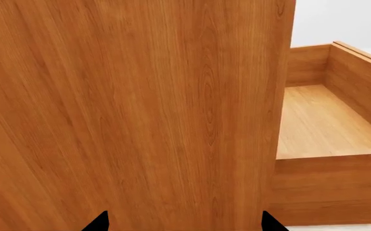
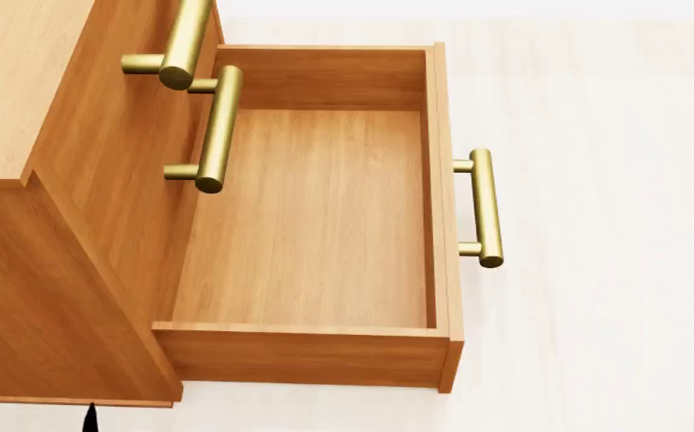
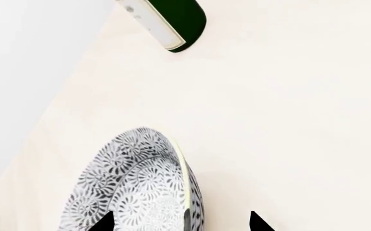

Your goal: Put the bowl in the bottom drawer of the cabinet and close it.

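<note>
- My right gripper (image 3: 179,224) showed only two dark fingertips at the edge of its wrist view, spread apart, with the bowl (image 3: 134,183) partly between them. I could not tell whether either finger touched the rim.
- The bowl appeared to rest on the pale table (image 3: 288,120). My guess was that a clamp on the thin rim alone could let it tip or slip out during the lift.
- A dark green and white object (image 3: 169,21) lay well apart from the bowl. A wide swing of my right arm might have knocked it.
- My left gripper (image 1: 182,222) also showed just two spread tips, with nothing between them, facing the cabinet (image 1: 127,106) side close up. Any forward drift could have bumped the wood.
- The bottom drawer (image 2: 310,216) stood pulled out and empty, its handle (image 2: 482,207) out front. The two upper handles (image 2: 217,126) overhang its inner end, so a bowl brought in too near the cabinet might have struck them.
- Pushing the drawer shut unevenly could have jammed it.
</note>
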You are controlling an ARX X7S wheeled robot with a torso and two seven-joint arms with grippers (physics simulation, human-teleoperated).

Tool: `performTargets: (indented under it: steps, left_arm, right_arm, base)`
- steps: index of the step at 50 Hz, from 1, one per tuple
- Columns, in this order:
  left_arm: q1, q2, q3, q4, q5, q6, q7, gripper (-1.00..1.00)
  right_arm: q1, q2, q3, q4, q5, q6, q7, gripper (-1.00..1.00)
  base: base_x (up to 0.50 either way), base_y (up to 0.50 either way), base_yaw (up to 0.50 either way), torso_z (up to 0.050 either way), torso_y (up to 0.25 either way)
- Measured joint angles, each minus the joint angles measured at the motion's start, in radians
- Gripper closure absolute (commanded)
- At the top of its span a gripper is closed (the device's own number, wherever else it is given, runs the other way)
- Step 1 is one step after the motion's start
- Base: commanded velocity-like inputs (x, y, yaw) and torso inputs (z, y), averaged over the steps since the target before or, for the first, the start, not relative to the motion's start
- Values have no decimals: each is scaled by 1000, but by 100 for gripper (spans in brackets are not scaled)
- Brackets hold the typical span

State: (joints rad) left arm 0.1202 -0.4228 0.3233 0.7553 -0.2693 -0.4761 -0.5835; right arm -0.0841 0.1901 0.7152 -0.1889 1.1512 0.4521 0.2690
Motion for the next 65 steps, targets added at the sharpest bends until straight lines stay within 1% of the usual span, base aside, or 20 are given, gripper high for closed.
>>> performTargets:
  steps: [13,14,24,45,54,65]
  left_arm:
    - [0,-3,1,3,-4,-2,-4,-100]
    - [0,-3,1,3,-4,-2,-5,-100]
    - [-2,-5,3,6,-7,-5,-8,-100]
    - [-3,-8,11,-1,-6,1,-11,-100]
    - [-4,-10,12,1,-9,1,-14,-100]
    - [-5,-12,9,5,-15,-1,-17,-100]
  right_arm:
    - [9,4,-13,20,-19,-9,9,-100]
    - [9,5,-14,21,-21,-10,10,100]
    - [14,8,-24,28,-16,-24,-6,100]
    - [12,13,-43,25,-28,-25,14,100]
    - [42,39,-77,-39,-11,11,72,100]
    - [151,123,-131,-164,48,97,203,100]
  base:
    - [0,0,0,0,0]
    - [0,0,0,0,0]
    - [0,0,0,0,0]
    - [0,0,0,0,0]
    - [0,0,0,0,0]
    - [0,0,0,0,0]
